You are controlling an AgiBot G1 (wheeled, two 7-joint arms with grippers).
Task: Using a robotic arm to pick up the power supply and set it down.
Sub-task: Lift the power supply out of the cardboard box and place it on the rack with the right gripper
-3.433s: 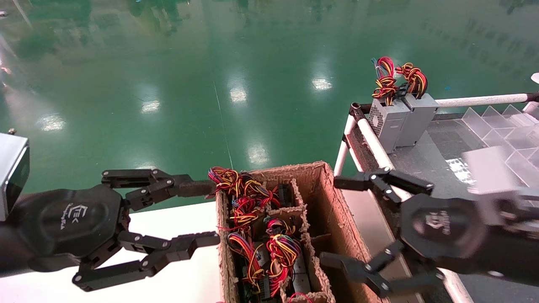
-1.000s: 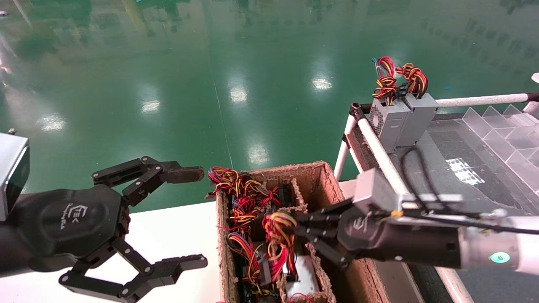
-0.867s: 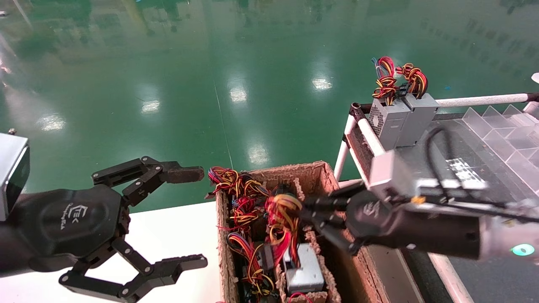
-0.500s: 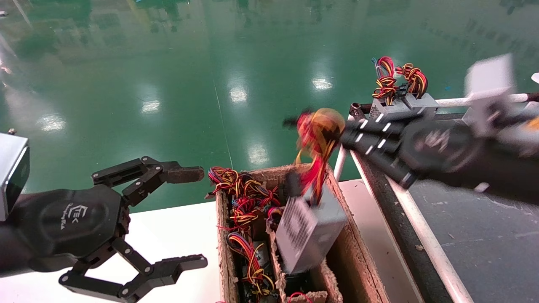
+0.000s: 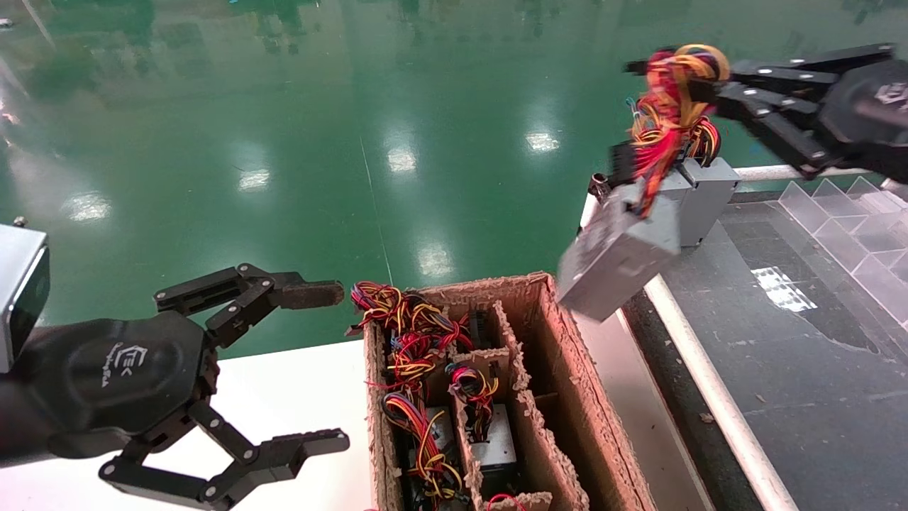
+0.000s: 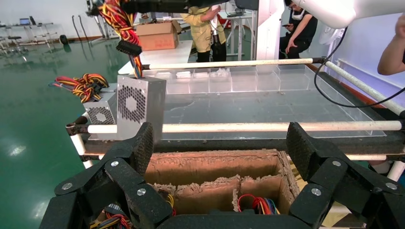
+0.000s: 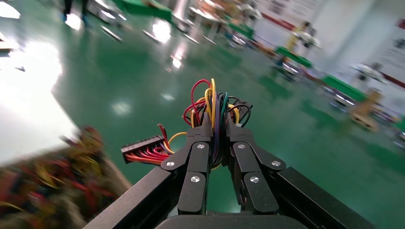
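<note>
The power supply (image 5: 616,257), a grey metal box, hangs tilted in the air from its red, yellow and orange wire bundle (image 5: 670,81). It is above the gap between the cardboard box (image 5: 564,341) and the rack. My right gripper (image 5: 709,81) at the upper right is shut on that bundle; the right wrist view shows its fingers (image 7: 198,148) pinching the wires (image 7: 213,102). In the left wrist view the power supply (image 6: 141,102) dangles beyond the box. My left gripper (image 5: 323,367) is parked open left of the box, holding nothing.
The cardboard box's (image 6: 210,167) divided cells hold more units with coloured wires (image 5: 418,341). Two other grey units (image 5: 702,191) stand at the rack's far corner. The rack has a white pipe rail (image 5: 709,397), a dark mat (image 5: 780,369) and clear dividers (image 5: 851,213).
My right gripper reached into the box, shut on the wire bundle, then lifted the power supply out and swung it up and to the right. The left gripper opened wider early on, then stayed still.
</note>
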